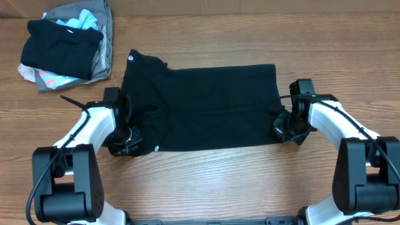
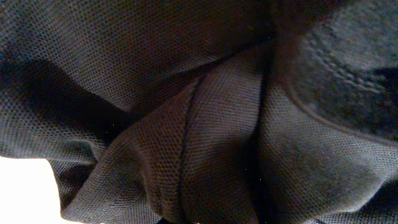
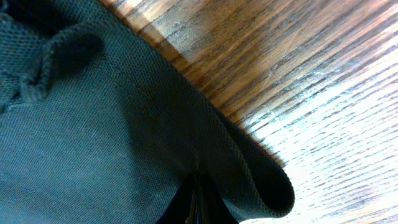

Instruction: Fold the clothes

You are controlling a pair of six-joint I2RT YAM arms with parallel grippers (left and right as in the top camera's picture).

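Fabric fills my left wrist view and much of my right one, so the overhead view has to give the layout. The plain black short-sleeved T-shirt [image 1: 200, 106] of soft knit lies spread flat on the brown wood-grain table [image 1: 250, 37]. Its long axis runs from my left to my right, with a small white logo [image 1: 131, 59] at its near left corner.

My left gripper [image 1: 128, 139] sits on the shirt's near left corner, where the cloth is bunched. My right gripper [image 1: 284, 130] sits on the near right corner, at the straight end edge. Both are clenched, and I judge each is pinching T-shirt cloth. In the right wrist view a fold of the dark knit [image 3: 93, 137] is drawn down into my closed jaws, with bare wood [image 3: 298, 74] just beyond its edge. In the left wrist view creased cloth [image 2: 205, 124] presses right up against the lens, and my fingers are hidden by it.

What matters next is that the whole body of the shirt lies away from both grippers, toward the far side of the table. Each arm is equally near its own corner. So I judge this is a joint low pull, drawing the near corners outward to smooth the shirt along that left-to-right axis.

A heap of mixed black, grey, light-blue and pink garments [image 1: 65, 47] lies well apart at the far left.
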